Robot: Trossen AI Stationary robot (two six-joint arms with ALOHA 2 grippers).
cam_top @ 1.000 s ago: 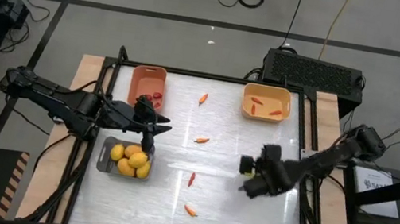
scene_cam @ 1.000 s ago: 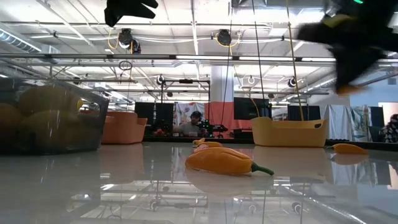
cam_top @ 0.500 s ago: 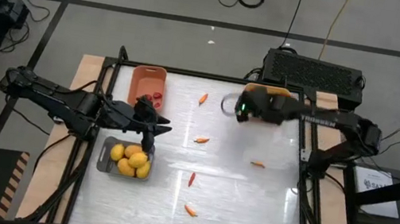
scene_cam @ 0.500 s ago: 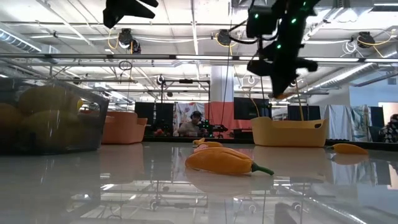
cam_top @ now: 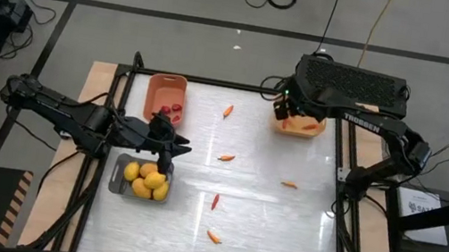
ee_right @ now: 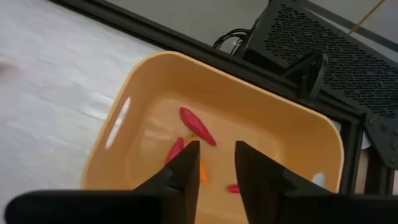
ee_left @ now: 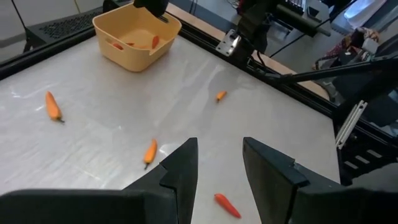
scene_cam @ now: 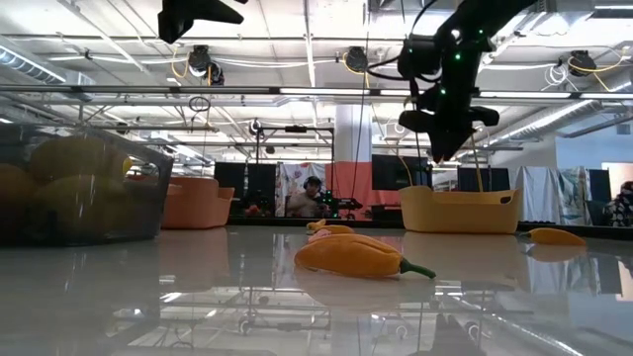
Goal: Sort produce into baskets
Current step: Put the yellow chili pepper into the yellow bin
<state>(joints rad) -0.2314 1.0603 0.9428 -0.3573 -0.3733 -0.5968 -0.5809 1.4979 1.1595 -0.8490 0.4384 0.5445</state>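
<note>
Evidently the right end effector [ee_right: 211, 163], fingers slightly apart and empty over the yellow basket [ee_right: 143, 81], suits light, slim, slippery peppers [ee_right: 198, 127] pinched mid-body.

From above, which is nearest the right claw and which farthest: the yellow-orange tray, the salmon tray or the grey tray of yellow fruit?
1. Yellow-orange squarish plastic tray, directly beneath the right claw.
2. Narrow salmon-orange tray, far-left corner.
3. Grey tray of yellow fruits, left side, nearer edge.
</note>
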